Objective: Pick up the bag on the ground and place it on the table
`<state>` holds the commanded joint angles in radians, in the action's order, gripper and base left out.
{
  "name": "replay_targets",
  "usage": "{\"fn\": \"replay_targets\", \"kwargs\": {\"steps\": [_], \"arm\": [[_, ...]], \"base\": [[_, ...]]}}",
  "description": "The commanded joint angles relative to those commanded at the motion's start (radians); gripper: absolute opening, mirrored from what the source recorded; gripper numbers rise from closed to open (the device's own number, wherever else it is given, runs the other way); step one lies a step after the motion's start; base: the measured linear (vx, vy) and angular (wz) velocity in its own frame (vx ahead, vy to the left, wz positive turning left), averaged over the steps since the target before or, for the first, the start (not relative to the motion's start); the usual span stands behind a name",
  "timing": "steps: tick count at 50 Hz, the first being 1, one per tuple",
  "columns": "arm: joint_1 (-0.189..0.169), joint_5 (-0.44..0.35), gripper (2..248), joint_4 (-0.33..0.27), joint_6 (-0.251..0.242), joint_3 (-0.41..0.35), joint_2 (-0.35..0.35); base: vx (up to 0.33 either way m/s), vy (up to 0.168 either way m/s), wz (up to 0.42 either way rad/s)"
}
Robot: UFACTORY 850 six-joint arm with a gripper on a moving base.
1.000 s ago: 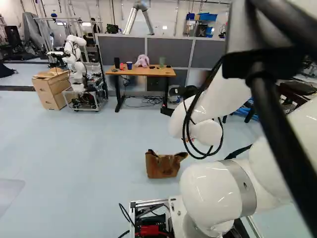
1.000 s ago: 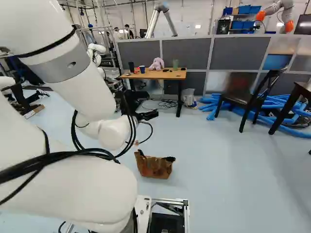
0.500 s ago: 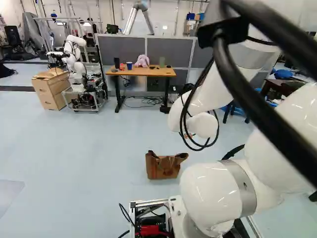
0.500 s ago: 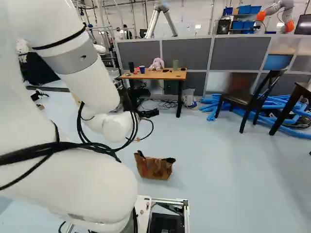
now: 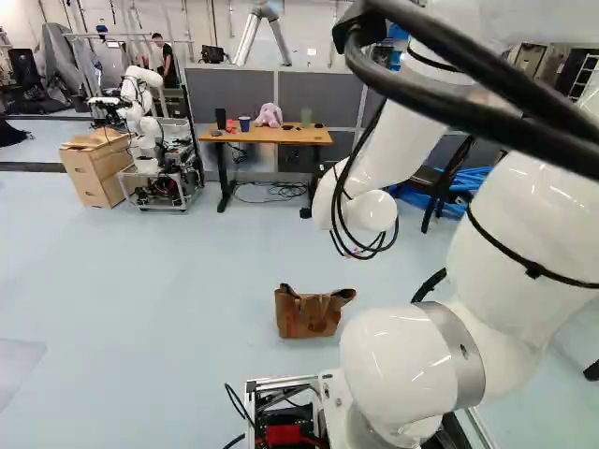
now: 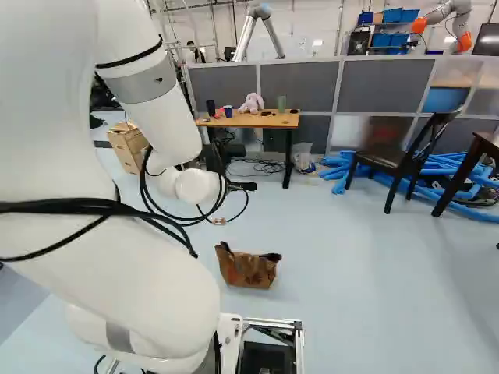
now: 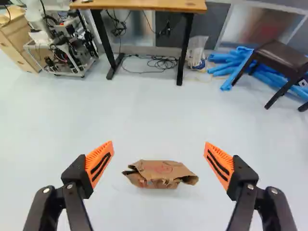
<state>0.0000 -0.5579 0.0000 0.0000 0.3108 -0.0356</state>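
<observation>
Base static, bag unmoved on the floor; over the last second the arm shifted, wrist end now higher in both base views. Claw is spread and empty, bag beyond its gap: roughly lined up, I'd say, but needs a descent and grip before the desk.

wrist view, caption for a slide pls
Brown bag on the floor, framed by the open end effector, with the table standing beyond.
</observation>
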Motion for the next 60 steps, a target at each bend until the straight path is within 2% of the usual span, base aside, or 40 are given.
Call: {"fn": "replay_targets", "kwargs": {"steps": [26, 45, 60], "arm": [[0.011, 0.273, 247, 0.000, 0.000, 0.138, 0.135], [0.012, 0.456, 247, 0.000, 0.000, 0.263, 0.291], [0.011, 0.562, 247, 0.000, 0.000, 0.362, 0.410]], "base": [[0.000, 0.000, 0.000], [0.000, 0.000, 0.000], [0.000, 0.000, 0.000]]}}
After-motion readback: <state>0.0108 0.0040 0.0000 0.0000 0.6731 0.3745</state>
